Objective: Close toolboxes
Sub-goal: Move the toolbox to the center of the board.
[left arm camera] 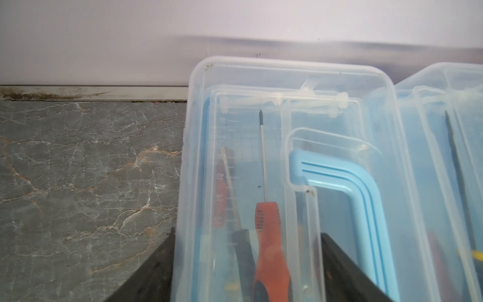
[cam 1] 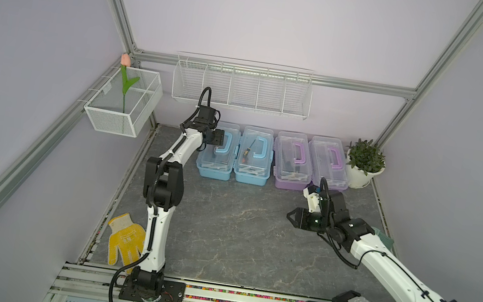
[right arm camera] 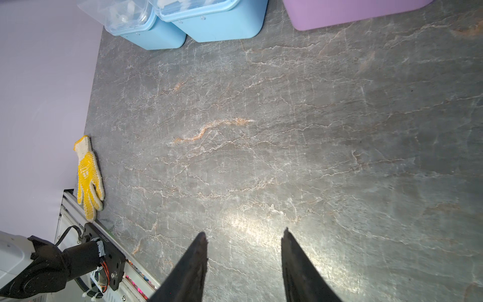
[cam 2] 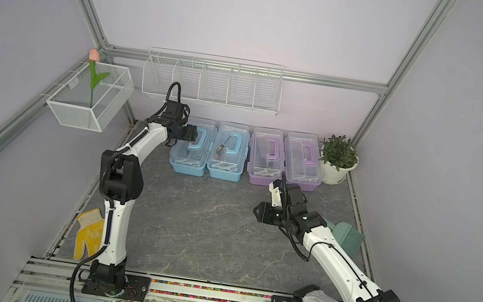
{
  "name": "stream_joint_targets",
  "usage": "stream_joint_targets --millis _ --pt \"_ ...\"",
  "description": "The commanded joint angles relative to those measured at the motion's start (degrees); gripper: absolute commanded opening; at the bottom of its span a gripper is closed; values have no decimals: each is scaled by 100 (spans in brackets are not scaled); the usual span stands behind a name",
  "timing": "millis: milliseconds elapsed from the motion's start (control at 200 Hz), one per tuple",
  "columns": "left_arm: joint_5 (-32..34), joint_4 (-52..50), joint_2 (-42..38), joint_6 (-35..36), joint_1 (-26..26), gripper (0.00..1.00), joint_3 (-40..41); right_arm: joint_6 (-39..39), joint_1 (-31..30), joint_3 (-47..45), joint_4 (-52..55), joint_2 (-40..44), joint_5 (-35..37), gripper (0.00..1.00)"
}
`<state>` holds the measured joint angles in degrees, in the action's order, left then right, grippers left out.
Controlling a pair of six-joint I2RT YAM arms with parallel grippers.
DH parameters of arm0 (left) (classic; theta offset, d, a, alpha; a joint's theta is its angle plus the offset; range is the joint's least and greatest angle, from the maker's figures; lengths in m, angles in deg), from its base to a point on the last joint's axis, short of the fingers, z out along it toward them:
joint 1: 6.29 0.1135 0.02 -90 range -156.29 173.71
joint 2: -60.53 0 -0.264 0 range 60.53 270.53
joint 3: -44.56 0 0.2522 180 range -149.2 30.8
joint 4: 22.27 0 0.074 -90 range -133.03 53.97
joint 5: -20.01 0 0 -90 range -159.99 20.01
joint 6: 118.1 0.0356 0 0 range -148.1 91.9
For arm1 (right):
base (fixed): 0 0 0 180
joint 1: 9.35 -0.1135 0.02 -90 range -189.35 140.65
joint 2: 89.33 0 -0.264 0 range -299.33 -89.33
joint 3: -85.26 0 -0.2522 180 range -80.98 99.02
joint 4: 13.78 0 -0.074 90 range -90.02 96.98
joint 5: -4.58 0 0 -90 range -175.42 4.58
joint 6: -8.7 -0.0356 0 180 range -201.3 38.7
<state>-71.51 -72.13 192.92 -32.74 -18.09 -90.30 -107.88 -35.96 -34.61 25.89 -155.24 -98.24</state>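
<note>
- Toolboxes (cam 1: 253, 163): four in a row along the far edge of the desk (cam 1: 238, 223), two light blue then two purple, lids lying down; whether the latches are caught I cannot tell
- left hand (left arm camera: 247, 232) sits wide over the clear lid (left arm camera: 287, 78) of the left-end blue box (cam 1: 214, 172), one finger just outside its side wall, the other by the folded handle (left arm camera: 339, 174), gripping nothing
- right hand (right arm camera: 244, 232) half spread and empty above bare desk, well apart from the purple boxes (right arm camera: 352, 10)
- likely light, thin moulded plastic: base stiff, lid springy, glossy and slippery, so press flat near the front rim rather than pinch
- loose screwdriver (left arm camera: 270, 235) inside may rattle and shift weight; desk is matte, veined grey stone look
</note>
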Motion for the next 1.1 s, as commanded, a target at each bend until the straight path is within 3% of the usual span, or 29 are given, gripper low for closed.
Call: stream_joint_targets --millis 0,185,365,430,500,535,645,775,870,980,1095 --pt "-290 -360 382 -13 -339 71 16 -39 0 -34 36 -27 95 48" --pt "-386 -385 140 -1 -343 100 3 -31 7 106 230 11 117 49" --pt "-184 -156 -727 92 -360 100 805 7 24 257 489 294 342 55" --pt "-72 -103 -1135 137 -360 100 1091 109 40 327 529 388 583 67" --pt "72 93 -1738 85 -361 100 1521 273 74 282 350 548 1099 99" --pt "110 285 -2076 47 -369 100 1815 372 100 194 151 648 1349 89" --pt "521 939 -3325 -50 -392 100 2918 777 225 -194 -756 900 2151 88" --pt "1799 1316 -4748 -461 -380 100 4393 1238 407 -756 -1827 880 3420 88" --pt "2702 1779 -5656 -605 -322 100 5822 2029 595 -1522 -3070 787 4083 88" --pt "3422 3009 -6377 -665 -94 100 7513 2383 1069 -2110 -3918 558 4144 89" --pt "3459 4299 -6580 -381 81 100 8621 2351 1453 -2449 -4677 67 3849 88"
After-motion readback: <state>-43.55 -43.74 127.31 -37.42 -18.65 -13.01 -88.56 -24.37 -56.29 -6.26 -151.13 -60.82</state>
